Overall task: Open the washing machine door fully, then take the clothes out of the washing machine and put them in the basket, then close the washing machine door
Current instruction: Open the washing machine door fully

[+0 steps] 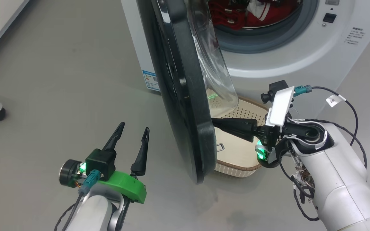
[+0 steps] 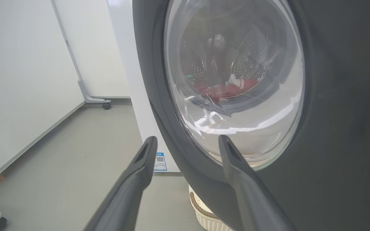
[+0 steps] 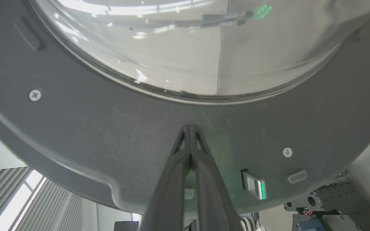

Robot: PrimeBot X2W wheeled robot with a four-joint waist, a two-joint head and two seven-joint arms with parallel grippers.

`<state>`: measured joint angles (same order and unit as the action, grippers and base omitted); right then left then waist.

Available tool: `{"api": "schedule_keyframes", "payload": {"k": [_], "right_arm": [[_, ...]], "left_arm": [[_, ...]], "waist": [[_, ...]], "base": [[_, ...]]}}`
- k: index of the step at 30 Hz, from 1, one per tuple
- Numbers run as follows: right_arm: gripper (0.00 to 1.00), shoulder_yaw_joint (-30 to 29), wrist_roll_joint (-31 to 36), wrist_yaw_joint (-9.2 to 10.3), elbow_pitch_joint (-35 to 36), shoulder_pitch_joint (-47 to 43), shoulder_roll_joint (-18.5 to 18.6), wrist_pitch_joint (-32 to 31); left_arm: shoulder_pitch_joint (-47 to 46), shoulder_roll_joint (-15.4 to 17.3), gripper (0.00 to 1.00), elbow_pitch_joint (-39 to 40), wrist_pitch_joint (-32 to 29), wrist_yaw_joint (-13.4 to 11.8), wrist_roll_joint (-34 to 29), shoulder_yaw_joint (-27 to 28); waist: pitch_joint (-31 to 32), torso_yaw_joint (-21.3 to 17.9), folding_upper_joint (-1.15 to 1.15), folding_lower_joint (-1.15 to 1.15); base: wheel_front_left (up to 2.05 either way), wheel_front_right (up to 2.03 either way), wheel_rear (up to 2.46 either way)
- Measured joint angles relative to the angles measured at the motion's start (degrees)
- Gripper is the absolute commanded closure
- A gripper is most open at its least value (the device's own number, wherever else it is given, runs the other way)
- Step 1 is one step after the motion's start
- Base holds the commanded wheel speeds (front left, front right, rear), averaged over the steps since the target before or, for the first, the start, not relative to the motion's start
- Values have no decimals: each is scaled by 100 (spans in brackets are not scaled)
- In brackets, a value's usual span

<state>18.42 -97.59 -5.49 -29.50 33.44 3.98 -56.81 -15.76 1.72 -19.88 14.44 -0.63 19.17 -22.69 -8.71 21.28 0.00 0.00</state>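
Closed, empty right gripper [image 1: 215, 122] touched the inner rim of the washing machine door [image 1: 178, 96], which lay to its left

Washing machine door [image 1: 178, 96] cut off by top edge in head view. It covers left part of basket [image 1: 236, 166] and right side of blue label sticker [image 1: 149, 79]; sticker print too small to read. Clothes [image 1: 262, 16] cropped at top edge; blurred behind door in left wrist view. Right pincer [image 1: 215, 123] tips hidden behind door rim in head view.
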Motion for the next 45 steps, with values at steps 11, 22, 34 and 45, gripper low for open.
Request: {"api": "schedule_keyframes", "payload": {"k": [11,22,34,45], "right_arm": [[100,519,-436,-1,171,-113,-4,181],[100,929,-602,-36,267,-191,-10,427],[100,754,-798,-51,278,-283,-41,882],[0,190,-775,-101,449,-823,102,1457]], "left_arm": [[62,3,0,-1,0,-8,42,-7],[143,5,0,0,0,-11,43,11],[176,16,0,5,0,-58,21,153],[201,18,0,10,0,-94,-26,331]], "waist": [[116,271,0,0],[175,322,0,0],[202,205,0,0],[241,34,0,0]], "base": [[0,0,0],[0,0,0],[0,0,0],[0,0,0]]}}
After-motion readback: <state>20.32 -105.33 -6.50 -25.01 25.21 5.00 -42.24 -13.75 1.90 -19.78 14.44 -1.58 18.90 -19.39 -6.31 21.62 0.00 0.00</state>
